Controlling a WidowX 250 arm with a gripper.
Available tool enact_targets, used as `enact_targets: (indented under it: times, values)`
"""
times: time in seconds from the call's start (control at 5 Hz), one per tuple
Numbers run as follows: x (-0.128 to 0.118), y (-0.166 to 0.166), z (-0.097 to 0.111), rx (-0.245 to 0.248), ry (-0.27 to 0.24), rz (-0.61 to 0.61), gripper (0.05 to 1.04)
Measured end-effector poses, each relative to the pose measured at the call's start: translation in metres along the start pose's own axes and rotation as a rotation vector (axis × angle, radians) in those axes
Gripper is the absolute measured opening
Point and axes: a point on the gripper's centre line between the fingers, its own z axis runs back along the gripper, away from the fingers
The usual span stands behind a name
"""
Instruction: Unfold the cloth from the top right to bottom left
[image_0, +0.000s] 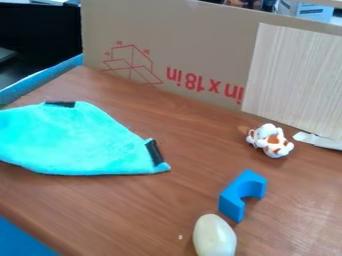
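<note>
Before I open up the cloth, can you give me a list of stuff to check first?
1. Cloth lying on the table: ok.
2. Nothing on top of the cloth: ok.
3. Blue block, white egg-shaped thing and brown-and-white toy out of the way: ok, all are to the right, apart from the cloth.
4. Whole cloth in the picture: not ok, its left side runs past the edge.
5. Black strip at the right corner easy to see: ok.
6. Which layer of the cloth is loose to lift: cannot tell.
</note>
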Motion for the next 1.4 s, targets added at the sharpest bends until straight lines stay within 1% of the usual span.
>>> enact_targets:
  times: [0.2, 0.4, 0.6, 0.8, 1.0, 1.2, 1.4]
  values:
    - [0.013, 0.011, 0.016, 0.094, -0.088, -0.024, 0.294]
    - [0.022, 0.019, 0.036, 0.159, -0.163, -0.008, 0.577]
    - [0.024, 0.025, 0.043, 0.184, -0.168, 0.027, 0.869]
    - [0.028, 0.029, 0.047, 0.227, -0.164, 0.066, 1.005]
    - [0.031, 0.024, 0.05, 0.22, -0.157, 0.087, 1.001]
    - [0.031, 0.014, 0.066, 0.174, -0.139, 0.094, 1.0]
    - [0.027, 0.004, 0.118, 0.112, -0.198, 0.06, 1.0]
